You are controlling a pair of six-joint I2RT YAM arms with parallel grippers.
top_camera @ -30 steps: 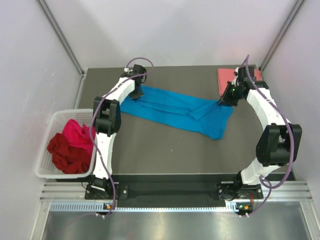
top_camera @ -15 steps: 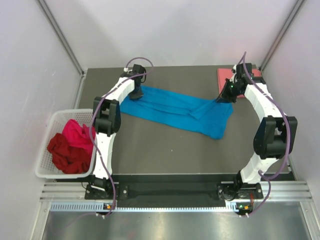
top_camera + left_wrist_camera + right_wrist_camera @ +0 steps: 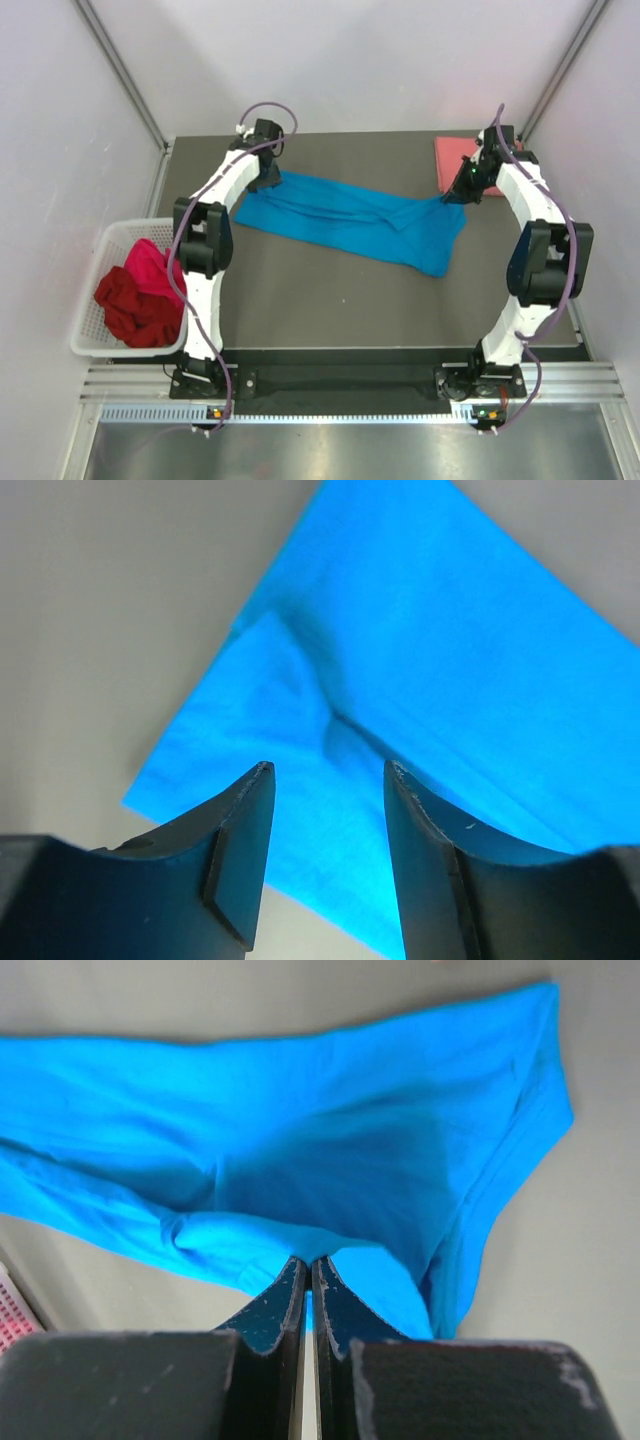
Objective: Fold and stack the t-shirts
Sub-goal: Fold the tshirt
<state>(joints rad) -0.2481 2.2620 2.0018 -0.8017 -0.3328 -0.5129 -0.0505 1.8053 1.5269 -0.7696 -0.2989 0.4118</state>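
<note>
The blue t-shirt [image 3: 350, 218] was found lying as a long, loosely folded band across the far half of the desk [image 3: 330, 300], running from the far left down toward the right, with wrinkles and overlapping layers.

It was judged light, limp and not fragile. No shape would be held by it when lifted, and any unsupported part would be expected to sag and drag. A hold was judged best taken at corners or hemmed edges, at both ends together, so that a fold line could be kept straight.

The left tool [image 3: 327, 770] was observed with its jaws apart above the left corner of the cloth, nothing between them. The right tool [image 3: 308, 1260] was observed closed, with a pinch of the blue cloth at its tips at the shirt's right end.

A salmon pink t-shirt [image 3: 455, 160] was noted flat at the far right corner of the desk. A magenta t-shirt [image 3: 150, 265] and a dark red t-shirt [image 3: 130, 305] were seen crumpled in the white basket [image 3: 88, 325] beside the desk's left edge.

- **Layers caught:** how many were pinched by the right tool could not be established.
- **Blue t-shirt:** its collar and sleeves could not be made out.
- **Salmon pink t-shirt:** it was partly covered by the right arm.
- **Basketed shirts:** their lower parts were hidden.
</note>
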